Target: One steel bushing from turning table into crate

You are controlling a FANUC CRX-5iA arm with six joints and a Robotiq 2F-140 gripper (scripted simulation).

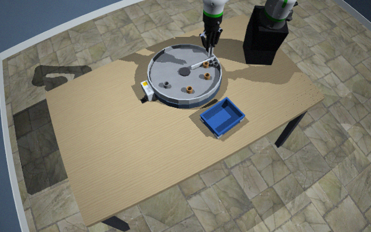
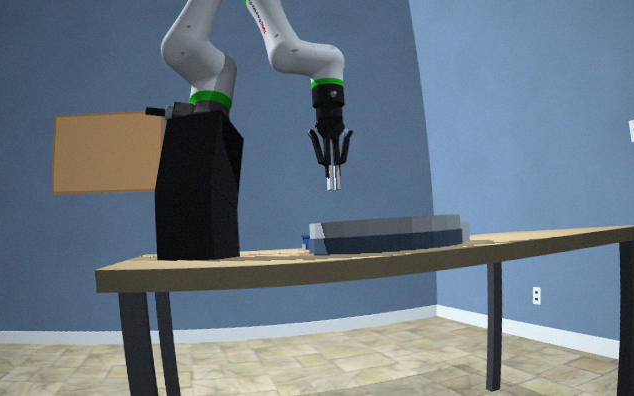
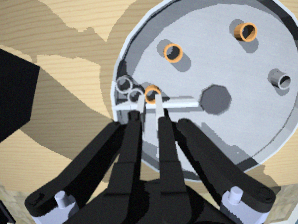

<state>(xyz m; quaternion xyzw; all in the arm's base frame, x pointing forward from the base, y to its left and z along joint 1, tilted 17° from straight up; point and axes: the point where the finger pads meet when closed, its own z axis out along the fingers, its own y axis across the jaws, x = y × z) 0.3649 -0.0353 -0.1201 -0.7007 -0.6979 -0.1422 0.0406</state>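
"What does the top view give you?"

"A round grey turning table with a raised rim (image 1: 178, 80) (image 2: 390, 235) (image 3: 210, 65) on the wooden table (image 1: 126, 140) (image 2: 365, 267) (image 3: 30, 30). Near it sits an open blue rectangular crate (image 1: 219, 118) (image 2: 305, 240), nothing inside."

"And the steel bushings?"

"Three hollow grey cylinders, all on the turning table. Two, the first steel bushing (image 1: 210, 61) (image 3: 135, 96) and the second steel bushing (image 1: 216, 63) (image 3: 124, 84), crowd together by the pale straight bar (image 1: 199, 63) (image 3: 185, 103) near the rim. The third steel bushing (image 1: 166, 83) (image 3: 283, 81) stands well apart."

"Any others?"

"Three copper-coloured ones: one (image 1: 206, 64) (image 3: 152, 94) beside that steel pair, another (image 1: 207, 76) (image 3: 173, 52), and one more (image 1: 189, 89) (image 3: 245, 32)."

"Now the exterior view. Where's the gripper?"

"The black two-finger gripper (image 1: 210, 55) (image 2: 334, 189) (image 3: 150, 104) points straight down, its pale tips above the turning table's rim and touching nothing. They're nearly together, a thin gap between, with no bushing held. Only a bit of the crate shows behind the turning table."

"Does the wrist view agree?"

"Yes, a narrow gap. The tips overlap the bar in that picture, next to the first steel bushing and its copper neighbour. The third steel bushing lies past the dark hub (image 1: 184, 71) (image 3: 216, 99), on the far side from them."
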